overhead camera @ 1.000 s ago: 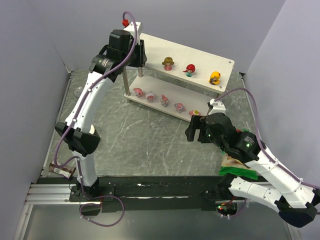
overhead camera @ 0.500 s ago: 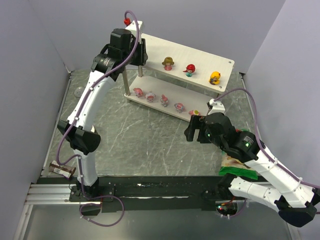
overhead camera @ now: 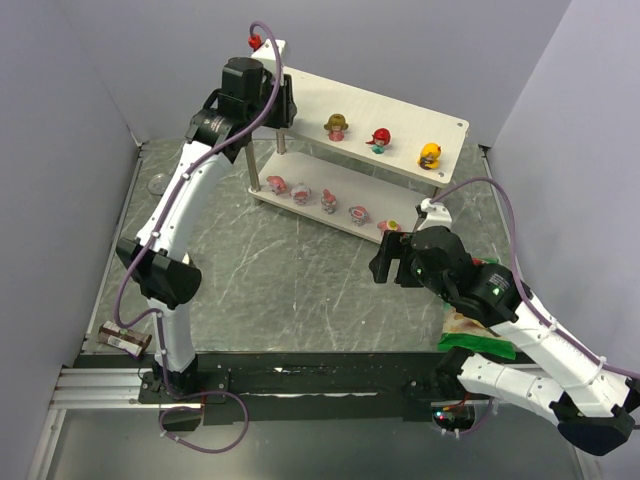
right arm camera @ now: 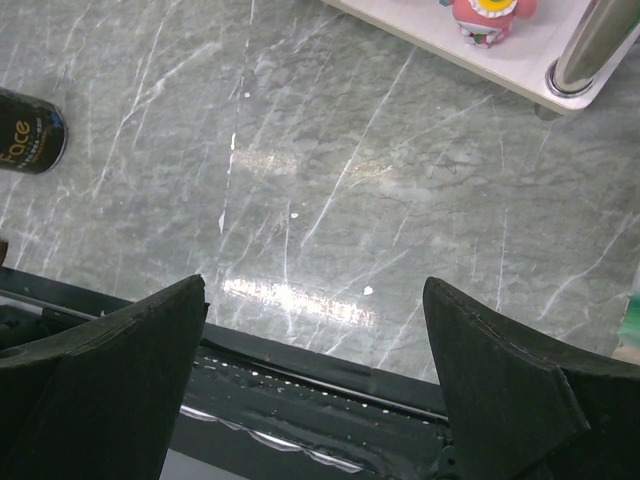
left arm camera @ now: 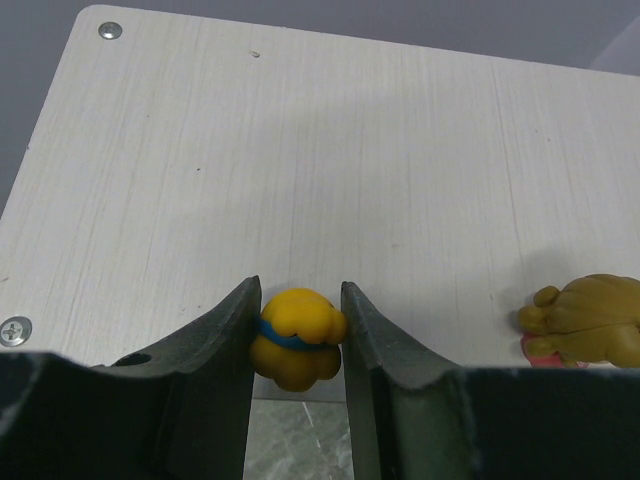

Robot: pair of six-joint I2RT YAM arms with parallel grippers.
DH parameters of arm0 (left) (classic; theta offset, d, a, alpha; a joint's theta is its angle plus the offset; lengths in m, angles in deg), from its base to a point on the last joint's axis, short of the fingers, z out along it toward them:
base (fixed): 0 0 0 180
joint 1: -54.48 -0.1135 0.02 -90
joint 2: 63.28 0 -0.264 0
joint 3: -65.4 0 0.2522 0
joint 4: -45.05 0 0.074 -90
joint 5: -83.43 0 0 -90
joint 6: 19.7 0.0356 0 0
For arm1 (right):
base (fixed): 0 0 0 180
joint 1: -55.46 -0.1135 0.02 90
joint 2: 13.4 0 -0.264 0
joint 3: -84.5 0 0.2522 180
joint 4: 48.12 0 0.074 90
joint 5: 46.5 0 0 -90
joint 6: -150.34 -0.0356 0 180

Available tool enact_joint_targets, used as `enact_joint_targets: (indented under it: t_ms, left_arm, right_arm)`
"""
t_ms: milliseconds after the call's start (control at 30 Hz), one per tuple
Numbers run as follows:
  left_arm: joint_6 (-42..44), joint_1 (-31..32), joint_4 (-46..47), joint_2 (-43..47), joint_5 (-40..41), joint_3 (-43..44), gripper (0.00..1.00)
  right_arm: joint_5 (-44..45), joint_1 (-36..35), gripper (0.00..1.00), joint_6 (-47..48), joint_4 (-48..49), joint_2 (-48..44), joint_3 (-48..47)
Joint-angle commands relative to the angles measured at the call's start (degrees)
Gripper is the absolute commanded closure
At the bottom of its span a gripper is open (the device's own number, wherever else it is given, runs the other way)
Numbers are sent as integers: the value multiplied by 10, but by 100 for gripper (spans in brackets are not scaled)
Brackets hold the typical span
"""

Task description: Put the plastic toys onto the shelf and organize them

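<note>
The shelf [overhead camera: 400, 108] stands at the back of the table. Its top board holds a brown-pink toy [overhead camera: 337, 127], a red toy [overhead camera: 379, 139] and an orange-yellow toy [overhead camera: 431, 155]. Several pink-and-white toys [overhead camera: 329, 200] stand in a row on the lower board. My left gripper [overhead camera: 284, 102] is over the top board's left end, shut on the yellow-blue toy [left arm camera: 296, 340], which sits at the board's [left arm camera: 330, 170] near edge. The brown-pink toy [left arm camera: 588, 322] is to its right. My right gripper [overhead camera: 384, 262] is open and empty above the table, in front of the shelf's right end.
A green chips bag [overhead camera: 478, 341] lies under the right arm. A dark can [right arm camera: 28, 143] lies on the table at the left, and another can [overhead camera: 124, 341] lies by the left arm's base. A pink toy [right arm camera: 487, 16] and a shelf post [right arm camera: 590, 50] show in the right wrist view.
My left arm has shifted slightly at the shelf's left end, with the toy still in the gripper. The right arm has barely moved.
</note>
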Motion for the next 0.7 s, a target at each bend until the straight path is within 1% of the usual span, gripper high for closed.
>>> enact_joint_targets:
  t_ms: [0, 33, 67, 167, 333, 400, 467, 633, 667]
  left_arm:
    - [14, -2, 18, -13, 2, -1, 73]
    - [13, -2, 17, -14, 2, -1, 71]
    - [14, -2, 17, -15, 2, 1, 66]
    - [15, -2, 19, -18, 3, 4, 61]
    - [15, -2, 21, -21, -2, 5, 57]
    - [15, -2, 20, -20, -4, 6, 53]
    - [15, -2, 22, -21, -4, 6, 46]
    - [15, -2, 21, -23, -4, 15, 34]
    - [15, -2, 22, -23, -4, 17, 30]
  right_arm:
    - [10, 6, 5, -5, 16, -9, 7]
    - [9, 6, 5, -6, 16, -9, 6]
    - [9, 5, 5, -6, 17, -9, 7]
    - [8, 5, 5, -5, 18, -7, 8]
    - [9, 6, 5, -1, 20, -6, 7]
    - [10, 7, 4, 0, 19, -6, 7]
    - [8, 7, 4, 1, 21, -6, 7]
    - [6, 10, 5, 4, 23, -6, 7]
    - [5, 10, 5, 6, 24, -4, 6]
